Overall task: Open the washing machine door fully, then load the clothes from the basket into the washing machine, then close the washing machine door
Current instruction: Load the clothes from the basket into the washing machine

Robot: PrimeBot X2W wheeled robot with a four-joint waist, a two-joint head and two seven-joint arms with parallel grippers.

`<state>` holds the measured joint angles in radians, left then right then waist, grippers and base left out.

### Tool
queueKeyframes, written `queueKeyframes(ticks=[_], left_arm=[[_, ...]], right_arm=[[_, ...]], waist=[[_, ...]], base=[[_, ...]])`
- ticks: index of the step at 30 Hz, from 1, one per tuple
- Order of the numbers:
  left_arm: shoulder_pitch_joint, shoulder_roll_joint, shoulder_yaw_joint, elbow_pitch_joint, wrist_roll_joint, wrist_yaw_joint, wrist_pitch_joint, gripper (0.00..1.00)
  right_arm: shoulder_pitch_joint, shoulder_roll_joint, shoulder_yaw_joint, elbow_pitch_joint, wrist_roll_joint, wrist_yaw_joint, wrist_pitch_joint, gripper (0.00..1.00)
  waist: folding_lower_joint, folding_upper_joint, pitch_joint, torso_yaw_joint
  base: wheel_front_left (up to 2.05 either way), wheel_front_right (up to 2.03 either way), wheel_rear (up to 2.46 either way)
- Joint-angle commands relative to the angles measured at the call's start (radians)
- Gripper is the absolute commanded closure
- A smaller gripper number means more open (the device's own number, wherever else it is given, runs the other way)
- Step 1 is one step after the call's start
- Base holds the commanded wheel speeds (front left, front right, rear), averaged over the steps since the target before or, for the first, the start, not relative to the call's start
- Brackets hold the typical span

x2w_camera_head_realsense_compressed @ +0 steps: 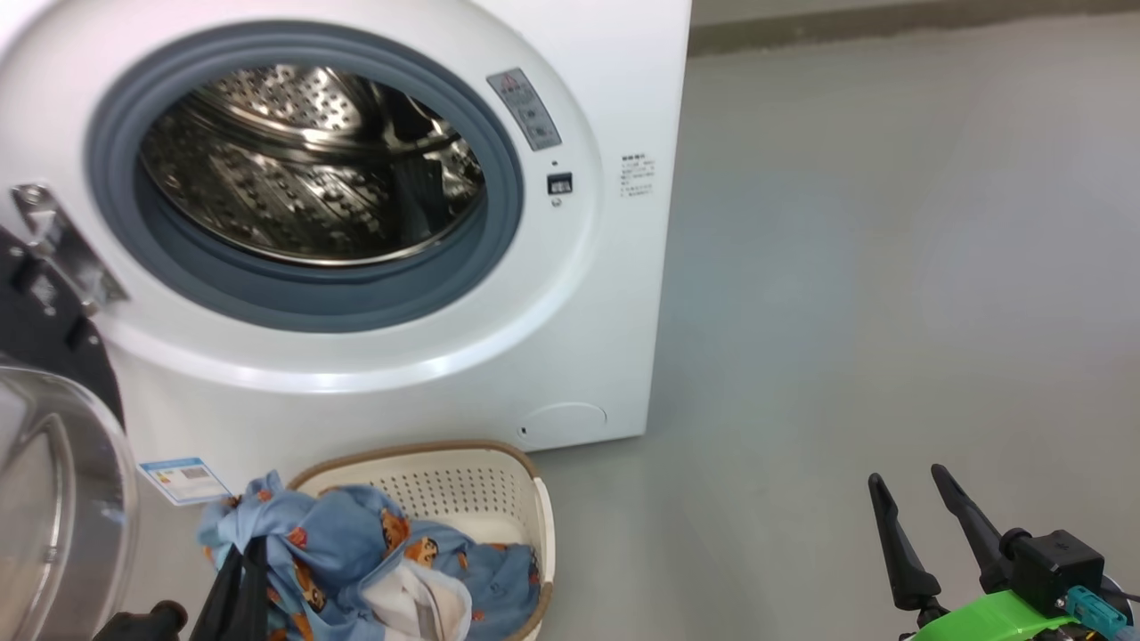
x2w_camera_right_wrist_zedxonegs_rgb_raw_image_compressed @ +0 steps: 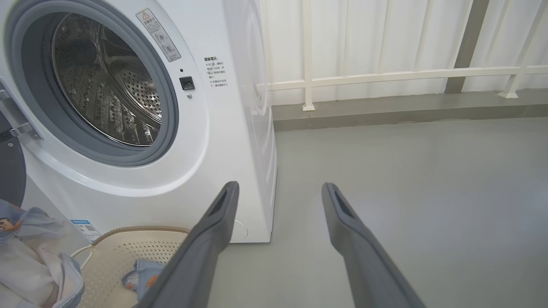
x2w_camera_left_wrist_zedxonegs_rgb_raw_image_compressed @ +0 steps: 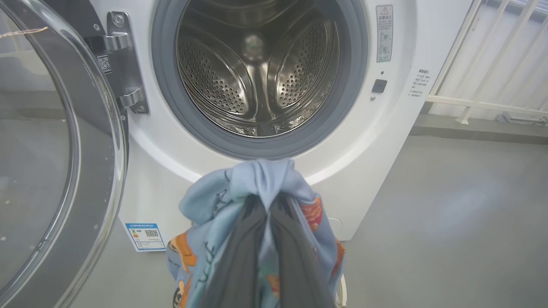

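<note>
left claw (x2w_camera_left_wrist_zedxonegs_rgb_raw_image_compressed: 269,201): clenched on a bunch of the clothes (x2w_camera_left_wrist_zedxonegs_rgb_raw_image_compressed: 257,179), fingers pressed together, blue fabric draped over both tips; aimed toward the open mouth of the machine.
clothes: light blue with orange-brown bears; gripped bunch raised at the left end of the basket (x2w_camera_head_realsense_compressed: 463,485), the rest trailing down inside it, a white layer showing among the folds.
right claw (x2w_camera_right_wrist_zedxonegs_rgb_raw_image_compressed: 280,185): released, fingers spread wide, nothing between them; low on the right above the bare grey floor (x2w_camera_head_realsense_compressed: 891,267), well apart from the basket.
basket: cream, perforated, brown rim; on the floor just in front of the washing machine (x2w_camera_head_realsense_compressed: 570,374), below its opening.
washing machine door (x2w_camera_left_wrist_zedxonegs_rgb_raw_image_compressed: 51,149): swung open to the left on a metal hinge, clear glass bowl bulging outward.
drum (x2w_camera_left_wrist_zedxonegs_rgb_raw_image_compressed: 257,77): perforated steel, framed by the grey rubber ring (x2w_camera_head_realsense_compressed: 294,303).
label sticker (x2w_camera_left_wrist_zedxonegs_rgb_raw_image_compressed: 145,236): blue, low on the white front, between the door and the held fabric.
</note>
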<state>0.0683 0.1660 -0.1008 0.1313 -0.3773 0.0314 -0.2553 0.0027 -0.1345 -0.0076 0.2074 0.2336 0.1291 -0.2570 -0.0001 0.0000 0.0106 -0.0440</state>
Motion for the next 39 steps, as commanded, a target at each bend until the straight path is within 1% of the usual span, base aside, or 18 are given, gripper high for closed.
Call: queueKeyframes(ticks=[1,9,21,39], left_arm=[[-0.017,0.010,0.046,-0.038,0.013,0.006,-0.006,1.00],[-0.023,0.014,0.051,-0.048,0.029,0.002,-0.006,1.00],[-0.028,0.017,0.041,-0.046,0.036,-0.003,-0.006,1.00],[-0.027,0.018,0.039,-0.076,0.030,-0.003,-0.006,1.00]], right_arm=[[-0.009,-0.020,0.031,-0.019,0.013,0.002,-0.005,0.00],[-0.022,-0.036,0.041,-0.004,0.021,0.002,-0.005,0.00],[-0.027,-0.039,0.057,0.007,0.032,0.002,-0.005,0.00],[-0.037,-0.043,0.063,0.006,0.033,0.002,-0.005,0.00]], waist=[[0.0001,0.0000,-0.027,0.018],[0.0001,0.0000,-0.059,0.035],[0.0001,0.0000,-0.086,0.029],[0.0001,0.0000,-0.082,0.019]], base=[[0.00,0.00,0.00],[0.00,0.00,0.00],[0.00,0.00,0.00],[0.00,0.00,0.00]])
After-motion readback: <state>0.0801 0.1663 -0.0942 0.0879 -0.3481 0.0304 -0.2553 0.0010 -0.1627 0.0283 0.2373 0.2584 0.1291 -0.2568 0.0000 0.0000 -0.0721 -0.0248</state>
